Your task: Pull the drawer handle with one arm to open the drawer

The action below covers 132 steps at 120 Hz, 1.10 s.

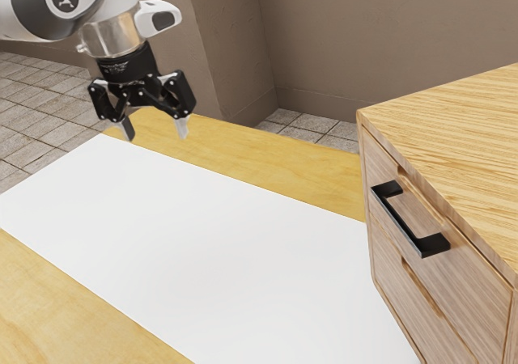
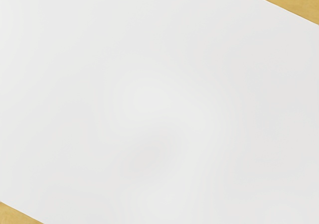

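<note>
A light wooden drawer cabinet [image 1: 453,178] stands at the exterior view's right. Its upper drawer front [image 1: 405,226] carries a black bar handle [image 1: 409,218] and sits flush with the cabinet face. My black gripper [image 1: 155,129] hangs high at the exterior view's upper left, well above the table and far from the handle. Its two fingers are spread apart with nothing between them, so it is open. Under my hand, the wrist view looks down on the white mat [image 2: 159,104].
A white mat [image 1: 194,243] covers most of the wooden table [image 1: 267,158]. A lower drawer front [image 1: 421,299] sits under the handled one. Tiled floor [image 1: 32,113] and brown walls [image 1: 356,32] lie behind the table.
</note>
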Motion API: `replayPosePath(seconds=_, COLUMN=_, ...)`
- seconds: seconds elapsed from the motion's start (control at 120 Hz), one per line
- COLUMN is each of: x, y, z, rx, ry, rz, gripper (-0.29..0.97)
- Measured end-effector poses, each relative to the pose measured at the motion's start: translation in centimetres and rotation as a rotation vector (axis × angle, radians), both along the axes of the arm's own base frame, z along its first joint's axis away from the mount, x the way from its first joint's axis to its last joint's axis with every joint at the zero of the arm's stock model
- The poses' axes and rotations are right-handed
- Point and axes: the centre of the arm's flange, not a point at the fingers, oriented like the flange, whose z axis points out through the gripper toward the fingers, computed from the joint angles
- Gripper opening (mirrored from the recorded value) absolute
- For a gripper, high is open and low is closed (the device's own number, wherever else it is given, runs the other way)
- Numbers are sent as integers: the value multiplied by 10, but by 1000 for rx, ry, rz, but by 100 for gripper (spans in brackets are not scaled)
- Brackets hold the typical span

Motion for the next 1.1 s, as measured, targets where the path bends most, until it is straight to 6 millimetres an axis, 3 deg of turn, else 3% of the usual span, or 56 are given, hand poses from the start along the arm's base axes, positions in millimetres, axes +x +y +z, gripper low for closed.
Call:
replayPosePath(seconds=0.133, x=-3, y=18, z=4, rx=-3, ry=-20, rz=2, gripper=68)
replayPosePath(seconds=0.158, x=-8, y=20, z=22, rx=0, ry=-56, rz=-1, gripper=68)
replayPosePath(seconds=0.225, x=-40, y=17, z=107, rx=47, ry=-215, rz=-11, gripper=68)
replayPosePath(seconds=0.258, x=-53, y=15, z=131, rx=60, ry=-258, rz=-19, gripper=68)
replayPosePath(seconds=0.358, x=-74, y=4, z=162, rx=70, ry=-317, rz=-52, gripper=68)
replayPosePath(seconds=0.442, x=-83, y=-5, z=171, rx=60, ry=-333, rz=-88, gripper=68)
replayPosePath(seconds=0.708, x=-77, y=-22, z=148, rx=39, ry=-236, rz=-121, gripper=68)
replayPosePath(seconds=0.758, x=-84, y=-33, z=129, rx=-10, ry=-177, rz=-177, gripper=68)
replayPosePath(seconds=0.808, x=-109, y=-51, z=108, rx=-53, ry=-126, rz=-266, gripper=68)
replayPosePath(seconds=0.917, x=-229, y=-122, z=72, rx=7, ry=-96, rz=-468, gripper=68)
replayPosePath(seconds=0.967, x=-269, y=-142, z=51, rx=9, ry=-90, rz=-559, gripper=68)
replayPosePath(seconds=1.033, x=-305, y=-156, z=34, rx=-9, ry=-103, rz=-695, gripper=68)
replayPosePath(seconds=1.1, x=-317, y=-166, z=30, rx=-3, ry=-130, rz=-869, gripper=68)
